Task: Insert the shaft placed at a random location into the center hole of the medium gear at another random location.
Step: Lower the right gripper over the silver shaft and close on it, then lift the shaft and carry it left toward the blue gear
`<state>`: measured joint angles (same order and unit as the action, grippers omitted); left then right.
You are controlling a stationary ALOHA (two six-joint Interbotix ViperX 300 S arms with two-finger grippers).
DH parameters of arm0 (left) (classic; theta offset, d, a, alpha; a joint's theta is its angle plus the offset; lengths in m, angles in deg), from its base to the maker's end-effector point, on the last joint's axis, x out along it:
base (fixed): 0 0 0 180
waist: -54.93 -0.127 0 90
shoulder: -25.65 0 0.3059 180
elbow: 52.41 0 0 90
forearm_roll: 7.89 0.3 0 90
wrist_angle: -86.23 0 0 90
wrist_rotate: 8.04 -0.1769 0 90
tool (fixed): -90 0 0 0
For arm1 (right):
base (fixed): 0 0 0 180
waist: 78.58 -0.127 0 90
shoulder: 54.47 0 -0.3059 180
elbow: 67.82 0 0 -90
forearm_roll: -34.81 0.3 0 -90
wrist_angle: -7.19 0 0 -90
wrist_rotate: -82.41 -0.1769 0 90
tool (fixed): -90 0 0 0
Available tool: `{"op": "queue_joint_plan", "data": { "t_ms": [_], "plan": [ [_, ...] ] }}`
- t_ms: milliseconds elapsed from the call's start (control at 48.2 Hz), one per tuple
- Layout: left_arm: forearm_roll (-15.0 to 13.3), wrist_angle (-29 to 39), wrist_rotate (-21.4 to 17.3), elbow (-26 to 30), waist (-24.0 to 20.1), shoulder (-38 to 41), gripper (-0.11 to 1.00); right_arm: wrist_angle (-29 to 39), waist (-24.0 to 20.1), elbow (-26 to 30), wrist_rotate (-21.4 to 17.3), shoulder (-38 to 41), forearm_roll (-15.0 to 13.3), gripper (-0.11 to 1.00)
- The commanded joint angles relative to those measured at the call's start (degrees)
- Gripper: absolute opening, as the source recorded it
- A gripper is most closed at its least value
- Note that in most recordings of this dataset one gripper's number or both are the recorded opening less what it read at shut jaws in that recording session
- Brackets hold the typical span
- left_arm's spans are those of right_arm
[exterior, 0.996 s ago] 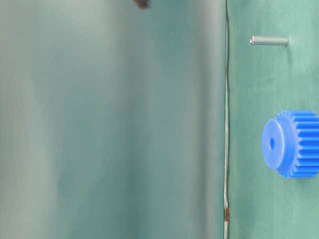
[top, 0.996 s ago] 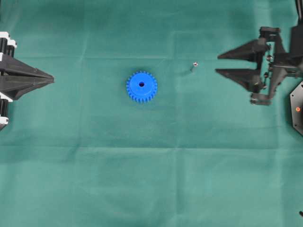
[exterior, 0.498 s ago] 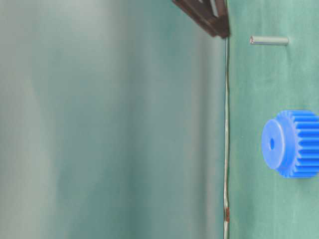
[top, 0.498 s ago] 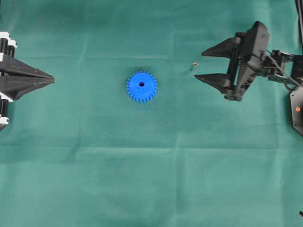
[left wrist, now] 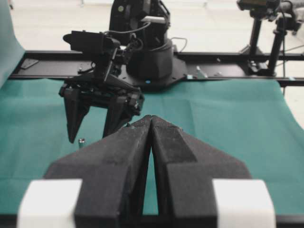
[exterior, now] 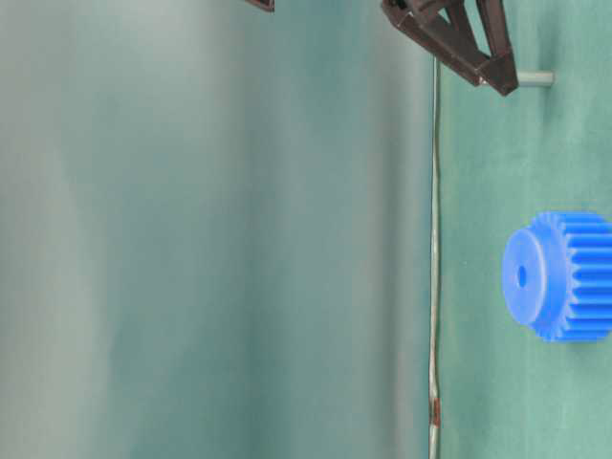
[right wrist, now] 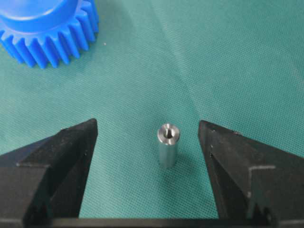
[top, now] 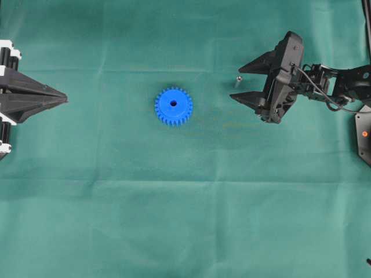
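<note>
Overhead: medium gear (top: 174,106) sits center-upper on the green surface (top: 185,202); shaft (top: 238,80) stands upright right of it, just off the spread right claw (top: 240,83); left claw (top: 62,98) pressed together at left edge. Right wrist: shaft (right wrist: 167,144) between the spread fingers (right wrist: 57,166), untouched, gear (right wrist: 47,28) upper left.

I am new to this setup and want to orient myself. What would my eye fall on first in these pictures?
First the medium gear, bright blue, lying flat near the middle of the green cloth. Next the right gripper, its fingers spread wide on either side of the shaft, which stands upright and untouched to the gear's right. At the left edge, the left gripper rests closed.
</note>
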<state>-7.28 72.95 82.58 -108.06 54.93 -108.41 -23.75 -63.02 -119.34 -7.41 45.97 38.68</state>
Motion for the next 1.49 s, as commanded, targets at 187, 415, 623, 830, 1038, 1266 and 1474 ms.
{"op": "queue_joint_plan", "data": {
  "t_ms": [187, 415, 623, 830, 1038, 1266, 1474],
  "plan": [
    [0.1, 0.2, 0.1, 1.1, -0.1, 0.5, 0.00, -0.9, 0.2, 0.6, 0.0, -0.4, 0.5, 0.63],
    [0.1, 0.1, 0.1, 1.1, 0.0, 0.5, 0.00, 0.3, 0.2, 0.5, 0.1, -0.4, 0.4, 0.14],
    [0.1, 0.1, 0.1, 1.1, -0.1, 0.5, 0.00, 0.3, 0.2, 0.7, 0.1, -0.4, 0.5, 0.14],
    [0.2, 0.1, 0.1, 1.1, -0.1, 0.5, 0.00, 1.1, 0.3, 1.2, 0.1, -1.4, 0.7, 0.14],
    [0.1, 0.1, 0.1, 1.1, -0.1, 0.4, 0.00, 8.6, 0.3, 3.6, 0.4, -7.0, 0.6, 0.14],
    [0.2, 0.1, 0.1, 1.1, -0.1, 0.4, 0.00, 16.3, 0.3, 6.6, 0.4, -14.3, 0.2, 0.14],
    [0.2, 0.1, 0.1, 1.1, -0.1, 0.5, 0.00, 17.8, 0.3, 6.9, 0.4, -16.6, -0.2, 0.14]
  ]
}}
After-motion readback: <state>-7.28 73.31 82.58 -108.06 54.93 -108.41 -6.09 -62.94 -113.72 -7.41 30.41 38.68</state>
